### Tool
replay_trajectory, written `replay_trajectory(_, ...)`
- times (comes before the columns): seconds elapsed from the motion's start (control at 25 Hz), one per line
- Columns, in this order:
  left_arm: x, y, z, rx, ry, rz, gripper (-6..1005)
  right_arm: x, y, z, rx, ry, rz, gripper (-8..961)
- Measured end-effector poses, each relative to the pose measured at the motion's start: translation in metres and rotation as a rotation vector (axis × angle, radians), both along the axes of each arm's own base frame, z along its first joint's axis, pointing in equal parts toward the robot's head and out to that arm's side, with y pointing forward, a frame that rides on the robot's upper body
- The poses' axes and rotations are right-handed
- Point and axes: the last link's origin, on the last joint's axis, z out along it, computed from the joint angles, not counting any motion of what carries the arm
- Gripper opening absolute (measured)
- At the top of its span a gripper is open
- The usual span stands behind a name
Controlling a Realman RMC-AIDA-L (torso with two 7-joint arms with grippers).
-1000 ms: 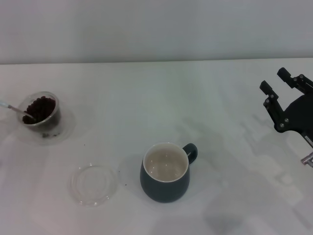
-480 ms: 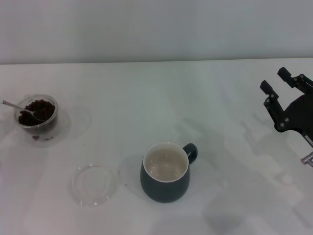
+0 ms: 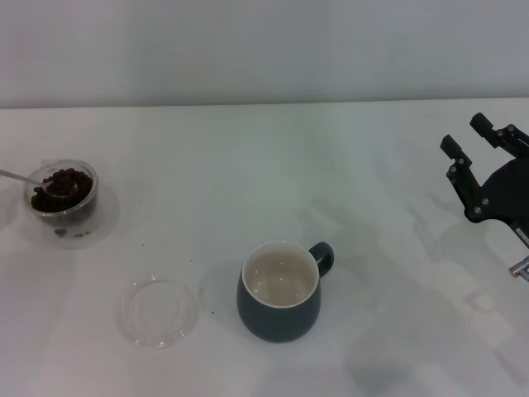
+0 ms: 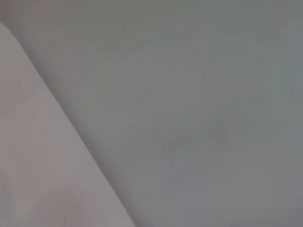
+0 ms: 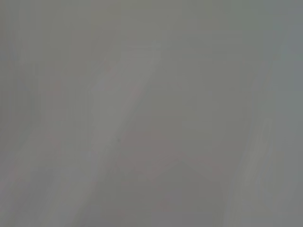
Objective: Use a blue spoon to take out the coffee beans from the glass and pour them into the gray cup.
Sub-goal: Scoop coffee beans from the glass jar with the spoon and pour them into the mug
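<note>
The white desk [image 3: 372,165] carries everything. Largest on it is the gray cup [image 3: 279,294], a rounded dark blue-gray mug at the near middle, upright, cream inside showing bare, its loop handle pointing right and slightly away.

At the desk's right edge hangs the right tool [image 3: 469,138], black, its two fingers spread apart with nothing between them, pointing up and away; it sits where it was a second ago. The left tool is out of sight in every view, and the wrist views show only flat gray surface.

A flat clear saucer [image 3: 159,311] lies left of the cup, near it but apart.

The glass [image 3: 62,192], small, clear and double-walled, stands upright at the far left, well apart from the cup. A second ago it sat a little farther right and tipped; now it is level.

The blue spoon [image 3: 33,184] lies with its long axis nearly level, handle running left off the picture's edge, metal bowl resting among the coffee beans [image 3: 66,184], dark brown, heaped in the glass. A few loose specks lie on the desk just before the glass.
</note>
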Motion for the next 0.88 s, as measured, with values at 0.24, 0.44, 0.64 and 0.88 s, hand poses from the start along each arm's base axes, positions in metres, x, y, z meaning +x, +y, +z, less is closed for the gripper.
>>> replay_trajectory(0.24, -0.002, -0.005, 0.001, 0.011, -0.007, 0.000, 125, -0.002, 0.002, 0.000, 0.002, -0.003, 0.008, 423)
replay_trajectory(0.44, 0.001, -0.009, 0.001, 0.016, 0.005, -0.040, 125, -0.003, 0.004, 0.001, 0.004, -0.003, 0.013, 424)
replay_trajectory(0.64, 0.007, -0.014, 0.000, 0.018, 0.026, -0.106, 124, -0.004, 0.005, 0.001, 0.003, -0.005, 0.018, 424)
replay_trajectory(0.88, 0.015, -0.017, -0.002, 0.017, 0.017, -0.163, 125, -0.005, 0.006, 0.001, 0.003, -0.005, 0.022, 425)
